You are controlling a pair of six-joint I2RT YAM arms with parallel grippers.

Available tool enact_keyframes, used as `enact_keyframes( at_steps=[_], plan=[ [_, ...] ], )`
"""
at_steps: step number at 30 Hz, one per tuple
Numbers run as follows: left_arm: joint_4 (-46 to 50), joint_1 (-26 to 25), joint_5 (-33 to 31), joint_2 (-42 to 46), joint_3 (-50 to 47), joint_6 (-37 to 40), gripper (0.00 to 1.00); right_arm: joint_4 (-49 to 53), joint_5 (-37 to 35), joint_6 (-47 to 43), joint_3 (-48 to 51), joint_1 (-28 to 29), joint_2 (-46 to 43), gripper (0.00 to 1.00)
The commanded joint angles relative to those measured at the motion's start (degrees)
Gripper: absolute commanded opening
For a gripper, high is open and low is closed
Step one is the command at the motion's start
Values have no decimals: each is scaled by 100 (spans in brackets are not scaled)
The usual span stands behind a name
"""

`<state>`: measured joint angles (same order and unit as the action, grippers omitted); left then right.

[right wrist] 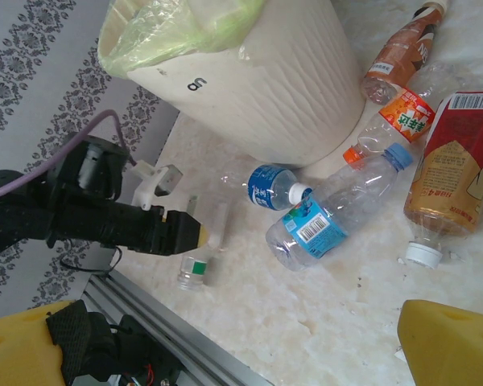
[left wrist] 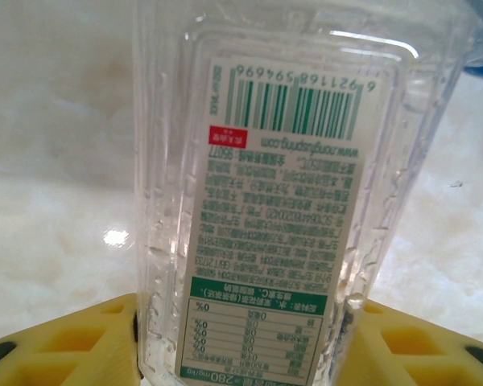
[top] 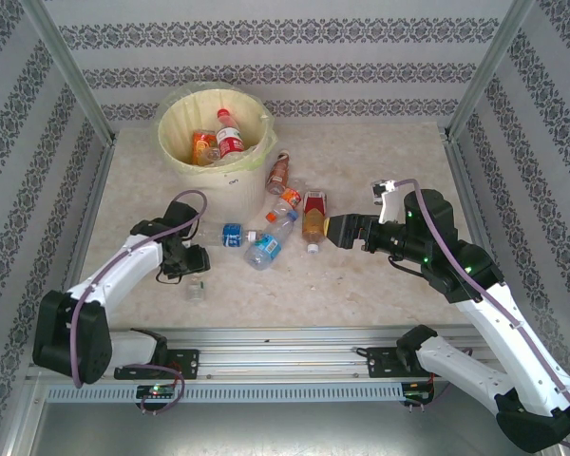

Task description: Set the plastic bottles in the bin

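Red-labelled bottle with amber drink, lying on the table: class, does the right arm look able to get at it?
Probably yes: the open right gripper hangs well short of the red-labelled bottle, and nothing lies between them.

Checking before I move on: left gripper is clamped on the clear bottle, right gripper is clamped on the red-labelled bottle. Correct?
Half right. The right gripper is open and holds nothing; in the right wrist view its fingers stand wide apart and the red-labelled bottle lies on the table beyond them. The left gripper is clamped on the clear bottle.
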<state>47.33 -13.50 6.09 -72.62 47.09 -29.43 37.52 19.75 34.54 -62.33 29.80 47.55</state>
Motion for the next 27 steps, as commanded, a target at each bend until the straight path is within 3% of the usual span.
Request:
enact_keyframes(
  at_steps=[1, 7, 14, 27],
  plan=[
    [380, 70, -228, 389, 77, -423, 49, -60, -34, -36, 33, 34, -69, 98],
    [718, 418, -280, 1068, 417, -539, 48, -34, -18, -44, 0, 34, -79, 98],
    [1408, 559, -802, 1251, 1667, -230, 47, -34, 15, -45, -121, 33, -44, 98],
    [1500, 630, -872, 138, 4647, 371, 48, -67, 155, -100, -297, 30, 25, 98]
  ],
)
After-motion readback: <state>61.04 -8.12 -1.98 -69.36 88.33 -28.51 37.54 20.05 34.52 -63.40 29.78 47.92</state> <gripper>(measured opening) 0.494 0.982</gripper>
